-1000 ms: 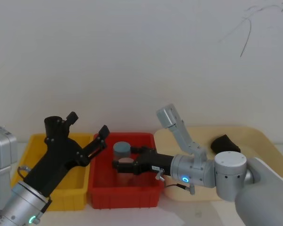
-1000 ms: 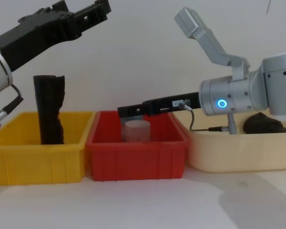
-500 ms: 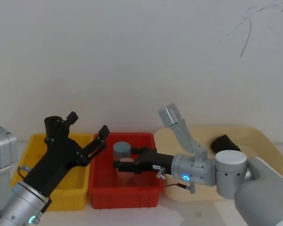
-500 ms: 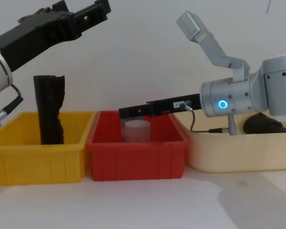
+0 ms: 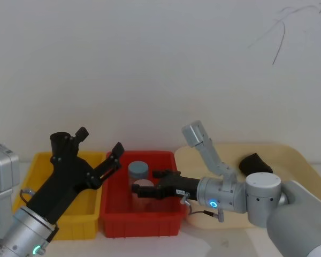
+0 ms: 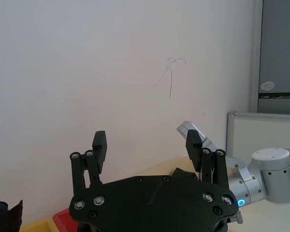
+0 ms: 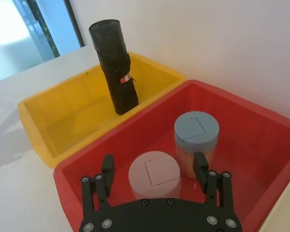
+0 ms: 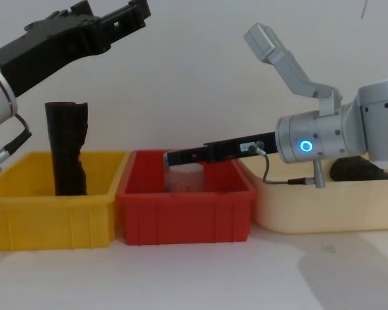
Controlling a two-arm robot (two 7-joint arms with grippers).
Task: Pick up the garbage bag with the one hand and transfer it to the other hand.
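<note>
- right arm (image 8: 339,132): biggest thing in chest view, reaches in from the right edge over the cream tub (image 8: 323,206), ring light glowing.
- left arm (image 5: 21,230): comes up from the lower left in head view, carries the left pincer (image 5: 99,150) raised above the yellow bin (image 7: 63,111); fingers spread wide, nothing between them.
- cream tub: behind the right pincer (image 7: 154,169), a dark lump (image 5: 255,162) lies in it, not the target.
- yellow bin: beyond the right pincer, below the left pincer; holds the garbage bag (image 7: 115,67).
- red bin (image 7: 261,145): directly under the right pincer, between yellow bin and cream tub.
- garbage bag: stands upright inside the yellow bin, clear of its far wall, white-and-red band on its side; well below and a bit behind the left pincer, touched by neither pincer.
- right pincer: low over the red bin, fingers wide apart, straddling the pink-lid jar (image 7: 153,175), not gripping it.
- blue-lid jar (image 7: 196,140): just ahead of the right pincer, beside the pink one.
- step: judged as approach, pick not begun; no grasp on the bag yet.
- next: left pincer needs to drop and tip down toward the bag's upper half, fingers either side, then close; right pincer should clear the jars and rise to a handover spot.
</note>
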